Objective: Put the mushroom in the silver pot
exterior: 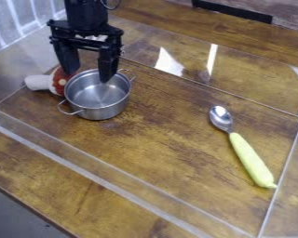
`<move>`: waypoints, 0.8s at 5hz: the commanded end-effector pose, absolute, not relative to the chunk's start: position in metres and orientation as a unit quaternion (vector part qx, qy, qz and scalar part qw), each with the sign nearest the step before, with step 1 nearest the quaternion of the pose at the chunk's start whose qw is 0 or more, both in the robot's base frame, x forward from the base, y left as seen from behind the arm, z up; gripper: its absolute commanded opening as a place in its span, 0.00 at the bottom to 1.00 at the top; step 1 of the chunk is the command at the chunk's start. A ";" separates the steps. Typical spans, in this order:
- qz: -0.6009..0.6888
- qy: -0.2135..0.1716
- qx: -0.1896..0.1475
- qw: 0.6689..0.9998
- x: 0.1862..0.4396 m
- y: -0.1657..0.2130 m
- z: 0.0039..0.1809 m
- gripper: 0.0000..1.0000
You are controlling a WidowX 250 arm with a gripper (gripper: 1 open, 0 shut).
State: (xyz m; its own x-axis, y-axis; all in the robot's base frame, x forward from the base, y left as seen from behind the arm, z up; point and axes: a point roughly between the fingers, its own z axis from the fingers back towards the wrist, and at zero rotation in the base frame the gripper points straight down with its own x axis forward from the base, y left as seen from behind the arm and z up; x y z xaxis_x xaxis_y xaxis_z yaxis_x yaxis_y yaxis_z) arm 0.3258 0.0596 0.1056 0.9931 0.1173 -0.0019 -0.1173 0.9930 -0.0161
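Overhead, the open hand.

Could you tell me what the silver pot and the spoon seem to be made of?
The silver pot looks like polished steel, given its bright sheen. The spoon has a shiny, probably metal bowl and a smooth yellow-green handle, perhaps plastic.
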 end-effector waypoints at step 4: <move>0.117 0.001 0.006 0.993 0.318 0.053 0.104 1.00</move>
